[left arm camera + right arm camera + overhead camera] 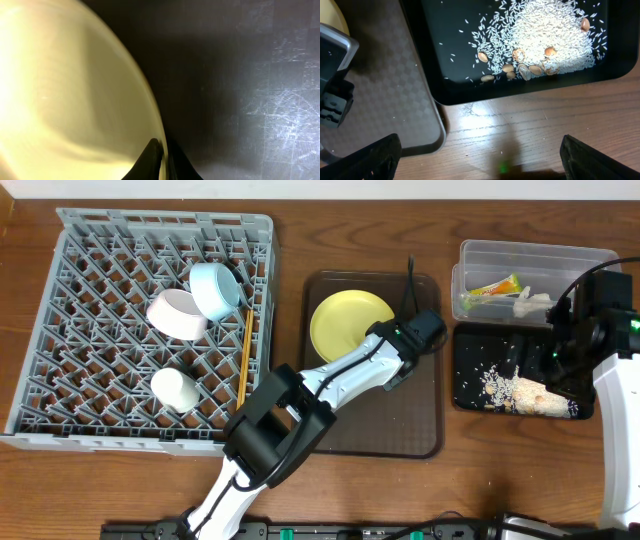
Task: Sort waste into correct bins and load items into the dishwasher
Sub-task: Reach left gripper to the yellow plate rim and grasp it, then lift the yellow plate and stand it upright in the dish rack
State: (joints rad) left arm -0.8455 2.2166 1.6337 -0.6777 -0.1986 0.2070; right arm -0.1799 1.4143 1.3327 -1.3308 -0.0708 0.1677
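Note:
The yellow plate lies on the brown serving tray. My left gripper is shut on the plate's right rim; the left wrist view shows the rim pinched between the jaws. My right gripper hangs open and empty over the black tray. In the right wrist view its fingers are spread wide above bare wood. Rice scraps lie in the black tray. The clear tub holds the wrapper and white paper.
The grey dish rack at left holds the blue bowl, pink bowl, white cup and chopsticks. The brown tray's corner lies close to the black tray. A tan lump sits among the rice.

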